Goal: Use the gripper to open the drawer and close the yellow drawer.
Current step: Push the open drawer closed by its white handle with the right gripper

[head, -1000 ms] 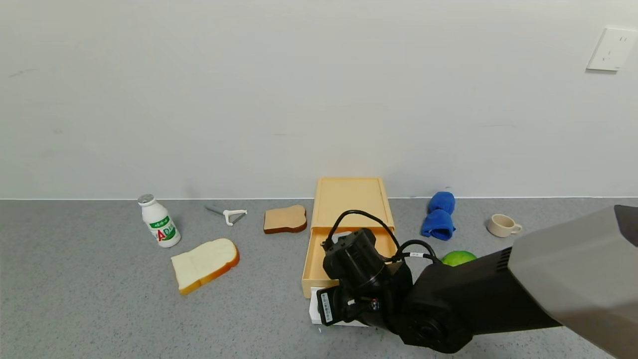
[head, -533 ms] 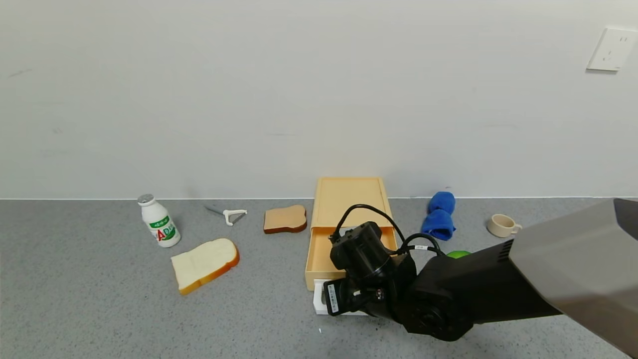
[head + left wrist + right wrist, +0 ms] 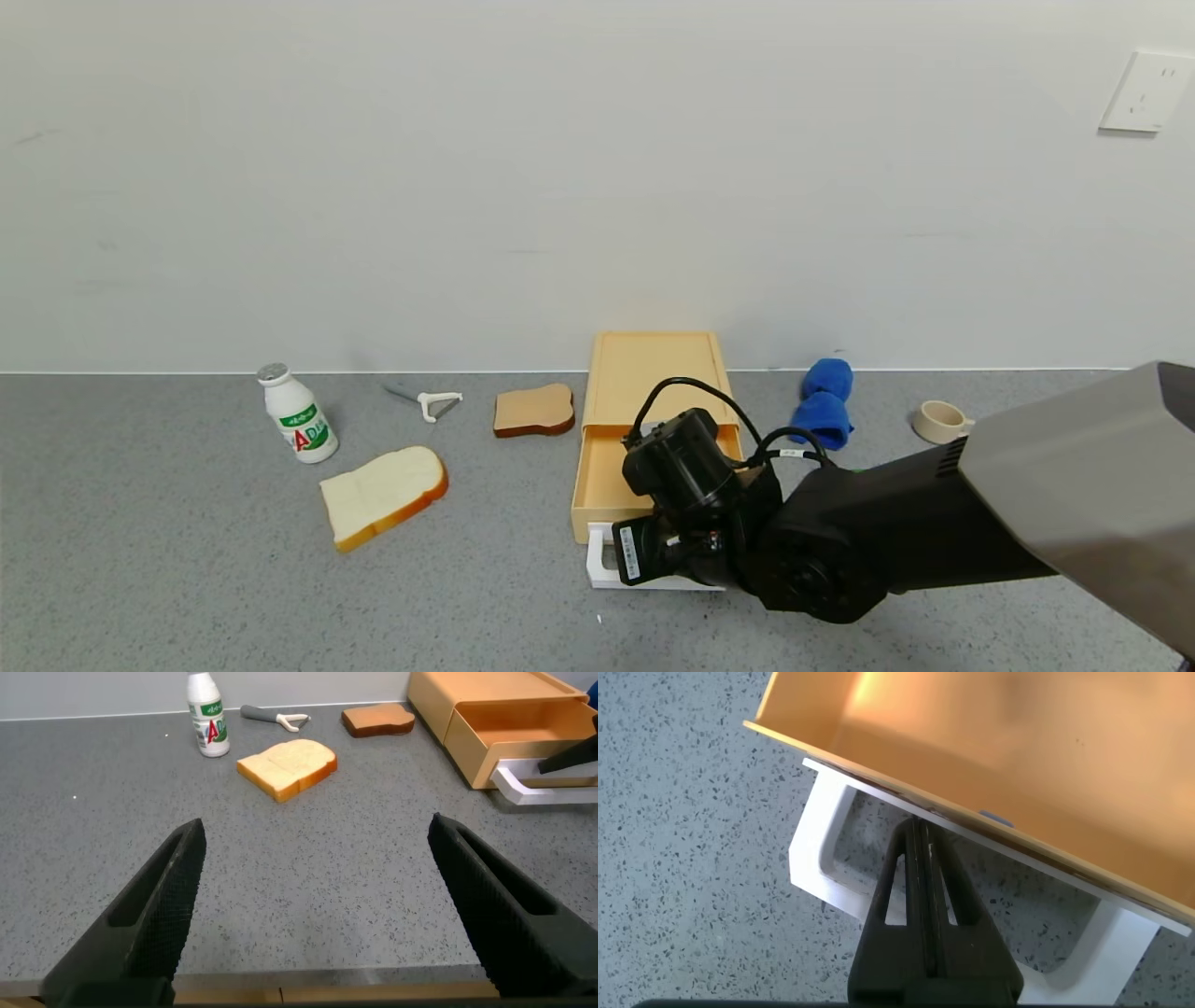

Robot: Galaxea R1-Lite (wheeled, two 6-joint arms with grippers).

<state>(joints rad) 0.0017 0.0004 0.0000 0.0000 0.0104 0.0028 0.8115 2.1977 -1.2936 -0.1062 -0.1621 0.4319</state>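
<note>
The yellow drawer (image 3: 607, 471) stands partly pulled out of its pale yellow case (image 3: 653, 369), and its white loop handle (image 3: 599, 569) points toward me. My right gripper (image 3: 921, 829) is shut with nothing between its fingers. The fingers reach through the handle's loop (image 3: 814, 849), and their tips rest against the drawer's front (image 3: 971, 737). In the head view the black wrist (image 3: 686, 504) hides them. My left gripper (image 3: 316, 826) hangs open over bare table near the front edge, far from the drawer (image 3: 523, 733).
Left of the drawer lie a brown toast slice (image 3: 534, 411), a white bread slice (image 3: 383, 495), a peeler (image 3: 431, 403) and a small milk bottle (image 3: 297, 414). A blue cloth (image 3: 823, 401) and a cup (image 3: 941, 422) sit to its right. The wall stands just behind the case.
My right gripper has moved toward the wall, staying shut, and the drawer has slid partway back into its case, with the handle following.
</note>
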